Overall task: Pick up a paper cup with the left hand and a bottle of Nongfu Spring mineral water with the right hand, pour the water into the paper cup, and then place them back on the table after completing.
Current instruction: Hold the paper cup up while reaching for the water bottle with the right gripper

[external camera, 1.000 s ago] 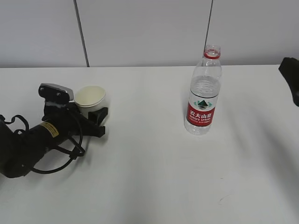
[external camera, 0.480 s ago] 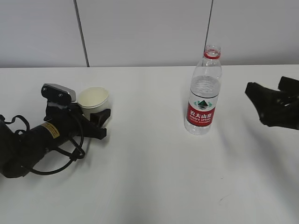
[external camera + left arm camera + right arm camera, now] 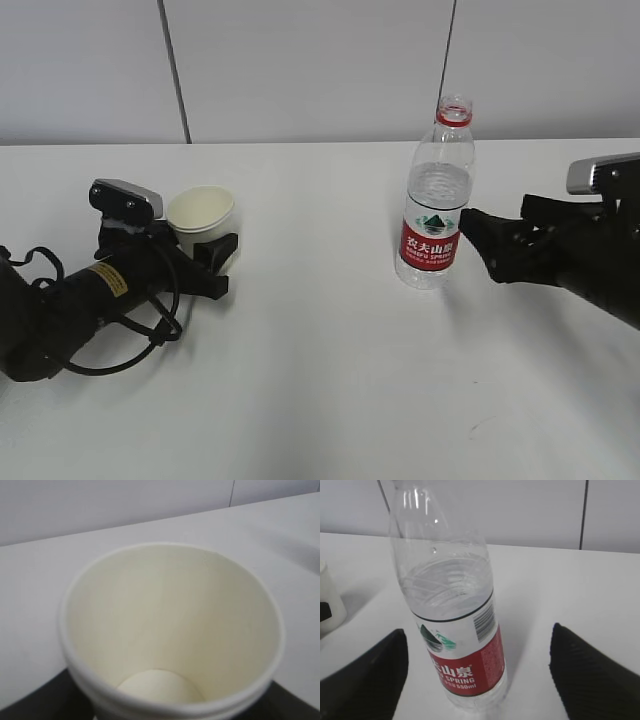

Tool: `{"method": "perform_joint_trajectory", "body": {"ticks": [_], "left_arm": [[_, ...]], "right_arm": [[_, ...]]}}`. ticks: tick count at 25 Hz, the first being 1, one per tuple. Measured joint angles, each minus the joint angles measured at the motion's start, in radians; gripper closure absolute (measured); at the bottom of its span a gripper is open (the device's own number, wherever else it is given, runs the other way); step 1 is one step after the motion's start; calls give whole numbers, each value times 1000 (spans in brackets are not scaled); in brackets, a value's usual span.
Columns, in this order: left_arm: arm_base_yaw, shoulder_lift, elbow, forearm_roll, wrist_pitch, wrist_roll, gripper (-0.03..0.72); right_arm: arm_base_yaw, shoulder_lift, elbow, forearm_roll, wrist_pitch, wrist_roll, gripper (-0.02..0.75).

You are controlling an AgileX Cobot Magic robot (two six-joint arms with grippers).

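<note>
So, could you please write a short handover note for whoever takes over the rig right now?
Left gripper: around the paper cup, jaws on either side. It is clamped on the cup, and the cup is not lifted yet.
Right gripper: open, fingers just short of the water bottle, not yet gripping.
The bottle stands upright on the table, cap off, holding water to just above the label. The cup is empty.
Done: the left gripper is in position.
Left: grip the bottle, lift both, pour into the cup, set them back.

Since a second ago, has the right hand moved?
Yes. The right hand has come in from the right edge leftward to the standing bottle, open, not yet around it.
</note>
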State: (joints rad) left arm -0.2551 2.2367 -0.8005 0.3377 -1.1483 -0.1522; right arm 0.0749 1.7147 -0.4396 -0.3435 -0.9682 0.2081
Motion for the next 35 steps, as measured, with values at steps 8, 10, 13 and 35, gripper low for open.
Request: {"method": "perform_joint_trajectory", "body": {"ticks": [8, 10, 13, 35], "left_arm": [[0, 0, 0, 2, -1, 0, 253], [0, 0, 0, 2, -1, 0, 253], [0, 0, 0, 3, -1, 0, 253], [0, 0, 0, 7, -2, 0, 254]], "right_arm": [[0, 183, -100, -41, -102, 48, 76], [0, 216, -124, -45, -108, 50, 76], [0, 251, -155, -73, -122, 52, 76], [5, 396, -361, -158, -152, 71, 76]]}}
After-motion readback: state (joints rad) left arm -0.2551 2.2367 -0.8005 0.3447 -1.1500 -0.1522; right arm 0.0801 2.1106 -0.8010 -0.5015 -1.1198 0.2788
